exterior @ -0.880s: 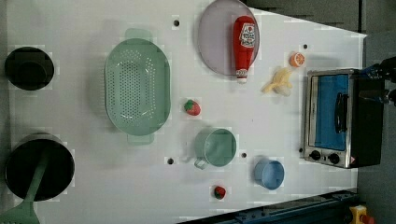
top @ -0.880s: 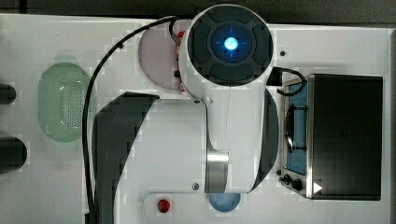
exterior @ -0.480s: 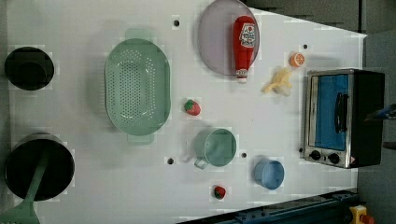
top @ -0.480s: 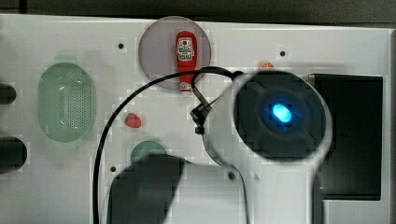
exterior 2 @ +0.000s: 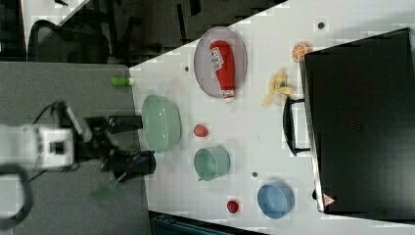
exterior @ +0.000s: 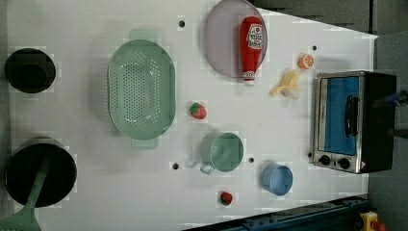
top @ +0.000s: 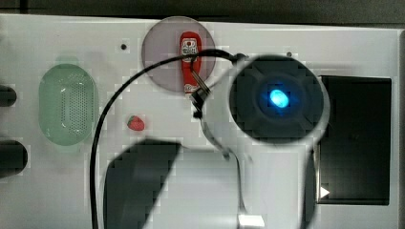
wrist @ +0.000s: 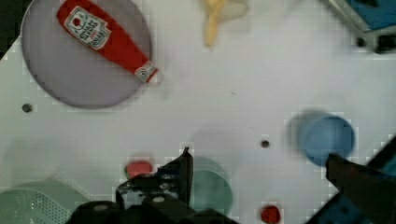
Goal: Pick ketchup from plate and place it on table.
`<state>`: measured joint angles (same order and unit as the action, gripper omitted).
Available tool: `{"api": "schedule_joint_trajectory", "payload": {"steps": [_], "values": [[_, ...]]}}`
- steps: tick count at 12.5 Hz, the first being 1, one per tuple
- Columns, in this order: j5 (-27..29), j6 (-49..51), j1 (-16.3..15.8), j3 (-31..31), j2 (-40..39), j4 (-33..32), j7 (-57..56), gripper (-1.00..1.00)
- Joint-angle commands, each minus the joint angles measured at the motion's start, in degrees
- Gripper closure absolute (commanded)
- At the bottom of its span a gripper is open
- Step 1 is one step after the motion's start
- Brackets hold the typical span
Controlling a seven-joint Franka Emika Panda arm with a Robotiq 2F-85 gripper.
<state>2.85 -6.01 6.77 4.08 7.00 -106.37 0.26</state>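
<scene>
White tabletop [exterior: 288,120] carries it all. Nearest the wrist camera, the gripper [wrist: 261,172] hangs with fingers spread apart, holding nothing; farther off, the ketchup [wrist: 105,37] lies flat on the plate [wrist: 60,74] (cap overhanging the rim), so a pinch could roll it

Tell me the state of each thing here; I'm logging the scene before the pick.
Ketchup bottle: lying on its side on the plate, cap past the rim.
Plate: flat on the table.
Toaster oven: door closed.
Green cup: upright, empty.
Blue cup: upright, empty.
Colander: upright, empty.
</scene>
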Motion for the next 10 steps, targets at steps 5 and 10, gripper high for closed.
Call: {"api": "schedule_joint_trajectory", "payload": {"steps": [5, 10], "values": [[-0.1, -13.8, -1.0, 4.3, -15.3, -0.3, -6.8, -1.0], [-0.2, -22.3, -1.3, 4.5, -25.9, 2.2, -26.6, -1.0]]}}
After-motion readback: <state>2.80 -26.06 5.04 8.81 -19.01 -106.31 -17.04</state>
